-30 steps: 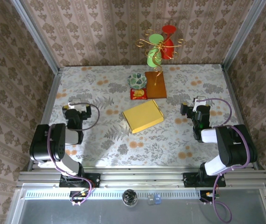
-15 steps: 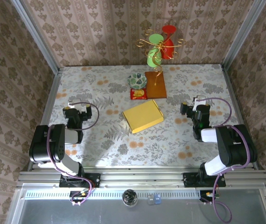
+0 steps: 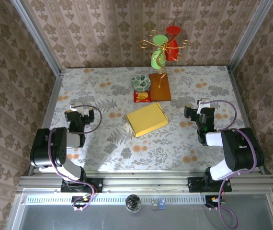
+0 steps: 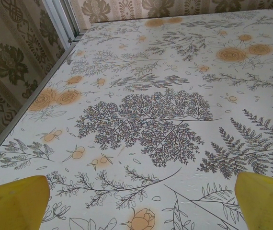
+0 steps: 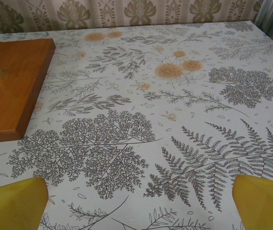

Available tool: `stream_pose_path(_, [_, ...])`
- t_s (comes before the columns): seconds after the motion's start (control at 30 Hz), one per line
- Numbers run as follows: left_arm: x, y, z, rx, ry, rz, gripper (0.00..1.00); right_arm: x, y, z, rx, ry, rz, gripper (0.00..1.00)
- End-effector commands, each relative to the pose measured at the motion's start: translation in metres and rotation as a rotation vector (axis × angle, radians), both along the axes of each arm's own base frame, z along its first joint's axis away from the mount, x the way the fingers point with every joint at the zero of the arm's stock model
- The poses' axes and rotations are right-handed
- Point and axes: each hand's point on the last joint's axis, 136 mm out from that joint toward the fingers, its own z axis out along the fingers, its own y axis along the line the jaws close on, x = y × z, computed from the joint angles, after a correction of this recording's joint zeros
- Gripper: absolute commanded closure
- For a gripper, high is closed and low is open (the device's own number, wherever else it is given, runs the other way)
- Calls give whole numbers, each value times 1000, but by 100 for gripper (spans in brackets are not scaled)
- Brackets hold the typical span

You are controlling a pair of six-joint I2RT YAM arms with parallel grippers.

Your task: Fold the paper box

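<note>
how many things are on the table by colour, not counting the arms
yellow: 1, the paper box
orange-brown: 1, the board
red: 1, the small packet
green and white: 1, the round patterned item
gold, green and red: 1, the wire ornament
total: 5

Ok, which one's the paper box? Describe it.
Look at the floral table from above: near its middle lies a flat yellow rectangle, the box, turned slightly askew. The board behind it is orange-brown, and the packet is small and red.

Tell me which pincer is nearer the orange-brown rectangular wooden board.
Right. The right pincer sits near-right of the orange-brown wooden board; the left pincer lies much farther off, near-left.
</note>
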Motion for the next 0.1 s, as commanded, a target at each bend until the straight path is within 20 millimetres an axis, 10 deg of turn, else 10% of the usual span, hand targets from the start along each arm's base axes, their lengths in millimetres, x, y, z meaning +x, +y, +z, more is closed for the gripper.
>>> stream_pose_path(0.0, [6,-4,11,-14,-29,-13,0,5,-5,4,-18,-7,-26,0])
stream_pose_path(0.07, [5,-5,11,-14,-29,-14,0,3,-6,5,-19,-16,-36,0])
